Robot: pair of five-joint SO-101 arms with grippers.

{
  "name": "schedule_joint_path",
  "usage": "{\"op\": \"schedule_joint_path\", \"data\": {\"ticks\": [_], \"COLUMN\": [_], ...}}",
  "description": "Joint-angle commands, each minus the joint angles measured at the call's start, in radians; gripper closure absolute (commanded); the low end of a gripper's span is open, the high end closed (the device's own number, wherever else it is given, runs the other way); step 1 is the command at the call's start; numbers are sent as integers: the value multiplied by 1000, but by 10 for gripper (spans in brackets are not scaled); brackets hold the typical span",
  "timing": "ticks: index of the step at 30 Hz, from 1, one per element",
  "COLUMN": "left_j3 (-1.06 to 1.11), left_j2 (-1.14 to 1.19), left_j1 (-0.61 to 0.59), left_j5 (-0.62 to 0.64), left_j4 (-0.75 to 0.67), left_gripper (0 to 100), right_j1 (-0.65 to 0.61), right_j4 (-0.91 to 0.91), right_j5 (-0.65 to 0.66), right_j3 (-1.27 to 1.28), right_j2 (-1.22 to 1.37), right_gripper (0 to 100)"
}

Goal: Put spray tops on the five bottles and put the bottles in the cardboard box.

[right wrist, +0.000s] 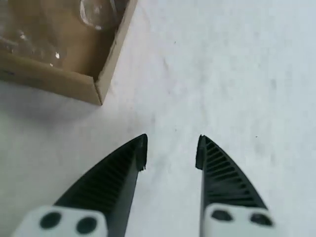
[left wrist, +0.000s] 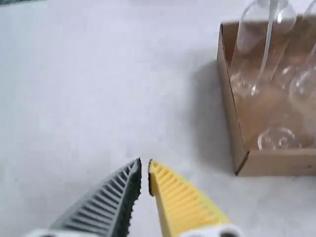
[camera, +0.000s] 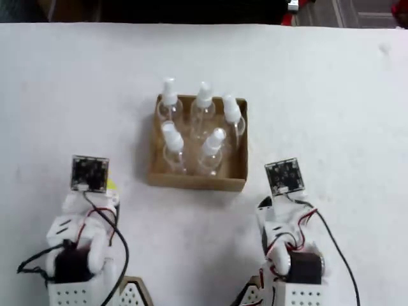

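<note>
The left fingers [left wrist: 165, 192], one grey and one yellow, are drawn together with only a sliver between their tips and nothing in them, low over the white bench [left wrist: 98, 89]. Farther off to the right stands the cardboard box [left wrist: 232, 123], its near left corner showing, with clear bottles [left wrist: 256, 44] inside it. In the right wrist view the right fingers [right wrist: 123, 170], both black, are spread apart with bare bench [right wrist: 237, 74] between them and nothing grasped. The near right corner of the cardboard box [right wrist: 106, 74] lies farther off to the left, and the rounded bases of bottles [right wrist: 98, 10] show inside. From above, the cardboard box [camera: 197, 180] sits in the middle of the bench [camera: 331, 95]. All five bottles [camera: 203, 118] stand in it, three in the far row and two in the near row, each wearing one of the white spray tops [camera: 204, 95]. The left arm [camera: 80, 236] is at the near left and the right arm [camera: 290, 248] at the near right, both apart from the box.
</note>
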Motion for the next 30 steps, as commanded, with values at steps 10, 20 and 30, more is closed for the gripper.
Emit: {"op": "schedule_joint_path", "data": {"ticks": [10,20,30], "left_j3": [169,169,169], "left_j2": [-10,-10,-10], "left_j1": [2,7,7], "left_j5": [9,5,5], "left_j4": [164,163,163], "left_gripper": [965,965,965], "right_j1": [54,386,418], "right_j4": [5,5,5], "right_j5": [-6,-2,-2], "right_j3": [172,172,172], "right_j2": [-1,-1,-1], "right_gripper": [858,858,858]}}
